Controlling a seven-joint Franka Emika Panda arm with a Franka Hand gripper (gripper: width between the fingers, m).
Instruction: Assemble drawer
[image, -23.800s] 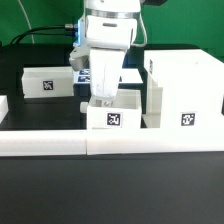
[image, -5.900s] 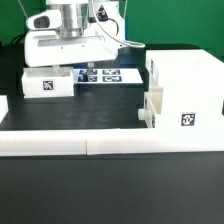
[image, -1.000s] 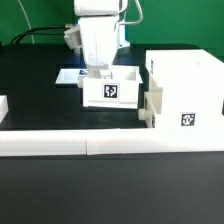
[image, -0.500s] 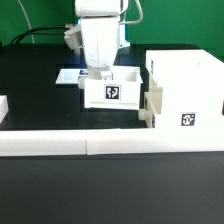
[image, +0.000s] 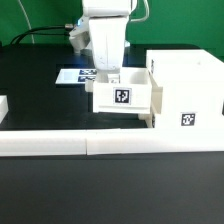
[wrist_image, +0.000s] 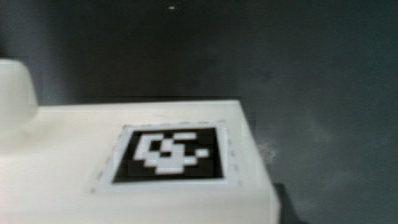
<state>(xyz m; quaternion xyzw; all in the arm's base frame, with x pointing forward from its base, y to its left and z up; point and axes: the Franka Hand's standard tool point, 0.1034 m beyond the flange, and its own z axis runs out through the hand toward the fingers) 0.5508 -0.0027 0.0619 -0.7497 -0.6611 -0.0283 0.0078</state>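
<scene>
Nearing housing (image: 186, 95): tray (image: 122, 96) shifted

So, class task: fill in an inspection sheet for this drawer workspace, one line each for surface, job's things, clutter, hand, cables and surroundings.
Surface: black table, with a long low white wall across the front.
Job's things: tall white housing at the exterior view's right; one tagged tray against its open side; another tray already sits in the lower slot.
Clutter: marker board flat behind the tray; a white piece at the left edge.
Hand: hand reaches down into the tray; tray gripped.
Cables: dark cable behind the arm.
Surroundings: green backdrop.
</scene>
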